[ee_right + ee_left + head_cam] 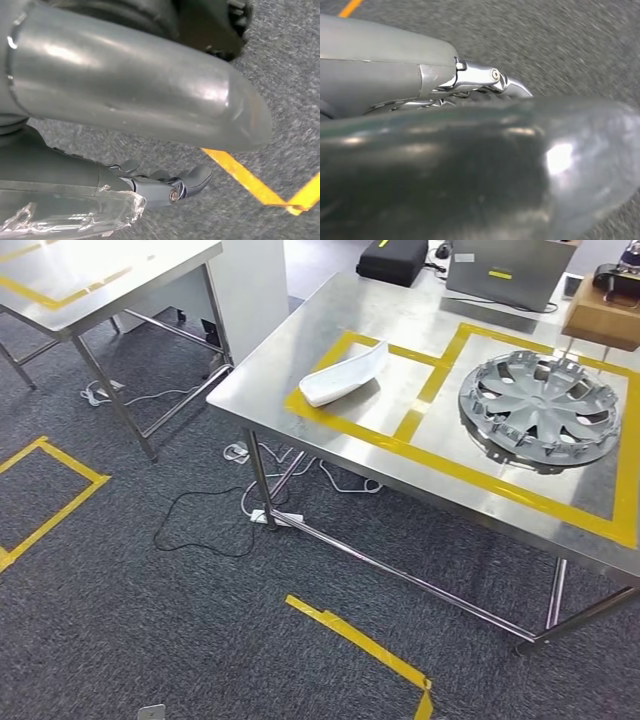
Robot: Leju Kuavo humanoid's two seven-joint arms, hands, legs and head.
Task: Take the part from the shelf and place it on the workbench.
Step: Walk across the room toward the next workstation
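Steel-topped table point(317, 330) with yellow tape outlines carries a white curved plastic part point(345, 374) in its left outlined box and a grey plastic wheel cover point(540, 397) in the right one. Left hand point(478, 82) and right hand point(166, 187) hang over grey carpet point(151, 620), fingers extended and grasping nothing.

Left hand point(478, 85): smooth grey cover, polished silver finger links, one round pin screw at the link joint, broad glossy grey thumb in the foreground. Right hand point(166, 187): large grey rounded thumb with scuffed highlights, darker grey fingers, a brass-toned screw, and crinkled clear plastic film over the cover.
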